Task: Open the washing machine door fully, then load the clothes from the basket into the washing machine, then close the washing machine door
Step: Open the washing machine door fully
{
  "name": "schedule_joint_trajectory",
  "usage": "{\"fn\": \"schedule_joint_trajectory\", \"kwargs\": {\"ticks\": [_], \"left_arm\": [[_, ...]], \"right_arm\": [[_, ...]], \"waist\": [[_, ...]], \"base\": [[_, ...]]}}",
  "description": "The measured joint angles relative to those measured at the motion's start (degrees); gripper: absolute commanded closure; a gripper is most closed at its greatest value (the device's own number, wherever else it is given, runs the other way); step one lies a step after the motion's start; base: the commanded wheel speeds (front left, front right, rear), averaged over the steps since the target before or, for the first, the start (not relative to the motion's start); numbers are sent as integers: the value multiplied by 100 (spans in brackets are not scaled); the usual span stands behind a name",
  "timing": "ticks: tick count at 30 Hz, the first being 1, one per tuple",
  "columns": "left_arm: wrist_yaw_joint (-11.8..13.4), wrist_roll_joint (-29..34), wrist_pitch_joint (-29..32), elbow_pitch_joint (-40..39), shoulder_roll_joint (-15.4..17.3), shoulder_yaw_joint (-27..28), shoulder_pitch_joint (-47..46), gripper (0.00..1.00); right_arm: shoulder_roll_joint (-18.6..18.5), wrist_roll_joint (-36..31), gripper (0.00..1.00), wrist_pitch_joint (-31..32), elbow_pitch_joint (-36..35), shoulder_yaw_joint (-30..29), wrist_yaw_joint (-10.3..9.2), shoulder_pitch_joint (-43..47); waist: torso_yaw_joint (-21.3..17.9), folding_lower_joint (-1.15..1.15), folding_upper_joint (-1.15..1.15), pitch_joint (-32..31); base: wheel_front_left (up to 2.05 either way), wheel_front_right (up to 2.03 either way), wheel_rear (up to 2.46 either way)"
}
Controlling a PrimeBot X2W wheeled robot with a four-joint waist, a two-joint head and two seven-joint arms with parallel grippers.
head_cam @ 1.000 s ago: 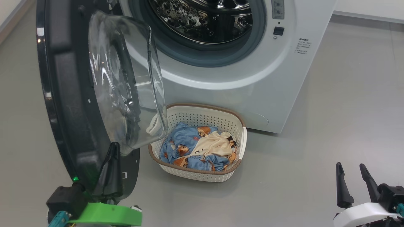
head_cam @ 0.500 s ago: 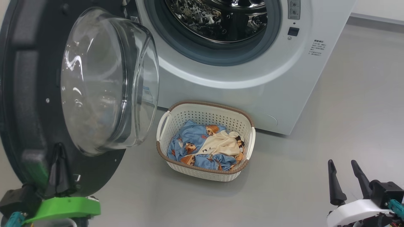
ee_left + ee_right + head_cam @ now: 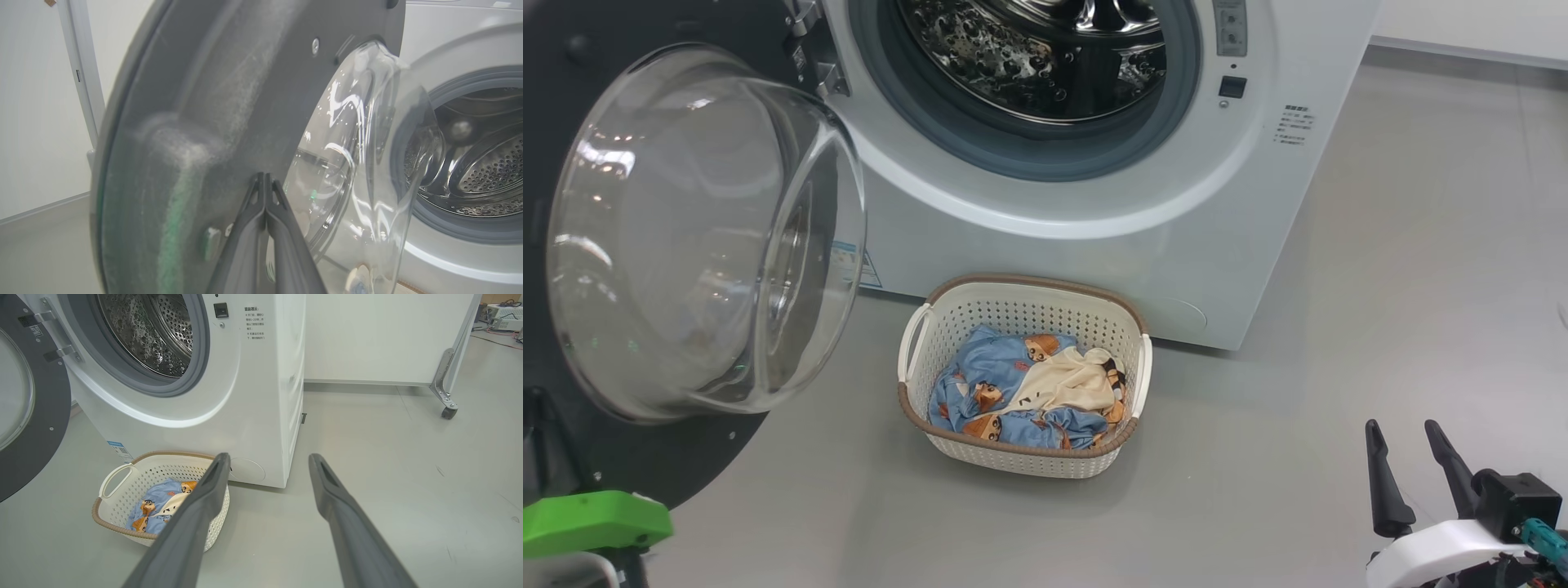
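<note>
Black rim and clear glass first: the washing machine door [image 3: 703, 237] stands swung wide open on its hinge, its inner face toward us and the glass bowl bulging out.

Our left gripper [image 3: 264, 176] reaches up along that inner face. Its fingers are pressed together tip to tip with nothing between them. The tips lie on or just off the dark plastic, and we cannot tell if they touch. The bowl's edge is just to their right. In the head view the arm's green wrist mount [image 3: 592, 523] sits low, below the door's bottom rim.

Further right of the left fingertips is the washing machine [image 3: 1094, 245], its mouth uncovered and its steel drum [image 3: 1029, 49] bare as far as we see in.

The basket [image 3: 1021, 282] stands on the grey floor [image 3: 1339, 327], close against the machine's front. It is well apart from both pairs of fingers, ahead and left of the right ones. In the right wrist view the left finger of that pair hides its near corner. The clothes [image 3: 1021, 392] lie heaped inside, blue pieces with a cream one on top.

Our right gripper [image 3: 1401, 429] is held low over the floor on its white forearm, fingers pointing forward toward the machine's front corner. They are spread wide and empty, with bare floor between them.
</note>
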Motion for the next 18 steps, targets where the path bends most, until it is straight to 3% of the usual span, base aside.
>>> {"fn": "schedule_joint_trajectory", "kwargs": {"ticks": [18], "left_arm": [[0,253,-81,1277,345,856,-640,100]], "right_arm": [[-1,14,0,0,85,3,0,23]], "waist": [[-389,0,0,-184]], "base": [[0,0,0]]}}
